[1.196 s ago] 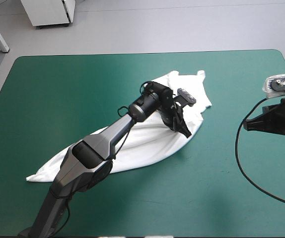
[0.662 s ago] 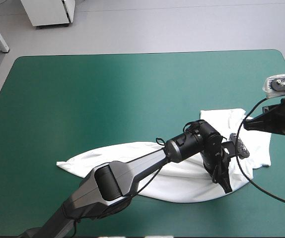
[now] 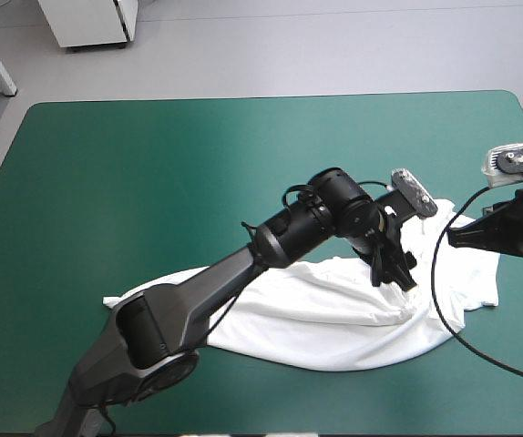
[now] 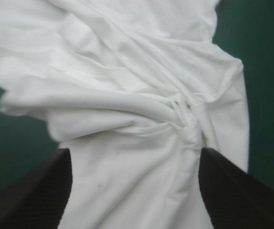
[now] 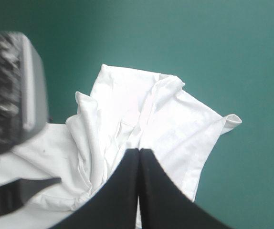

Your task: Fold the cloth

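**White T-shirt (image 3: 334,319) bunched at the right, left gripper (image 3: 394,271) spread above it**

The T-shirt is a soft, matte white knit. It lies on the teal-green cover (image 3: 152,182), toward four o'clock from the cover's middle. In the high view it has a long leaf shape. A narrow, flat tail runs out toward nine o'clock, and the body widens and rumples toward three o'clock. Its far right part lies flatter, with a straight hemmed edge near the cover's right edge.

The left gripper hangs over the rumpled part, at about two o'clock from the shirt's middle, pointing down. In its wrist view its fingers (image 4: 32,191) stand wide apart (their black surface has a fine grainy pattern). White cloth fills the gap between them, and they pinch none of it. Ahead of them the fabric is gathered into a small twisted knot (image 4: 192,129). Long, soft creases fan out from it across the shirt.

The right gripper (image 3: 453,238) sits at about two o'clock from the left one, its tip over the shirt's right part. It does not touch the cloth. Its fingers are smooth and black, pressed together on each other alone in one pointed arch. Beyond the arch a short sleeve (image 5: 223,124) with a rolled hem lies flat on the cover. Beside the sleeve, toward the left gripper, the cloth piles into rounded folds
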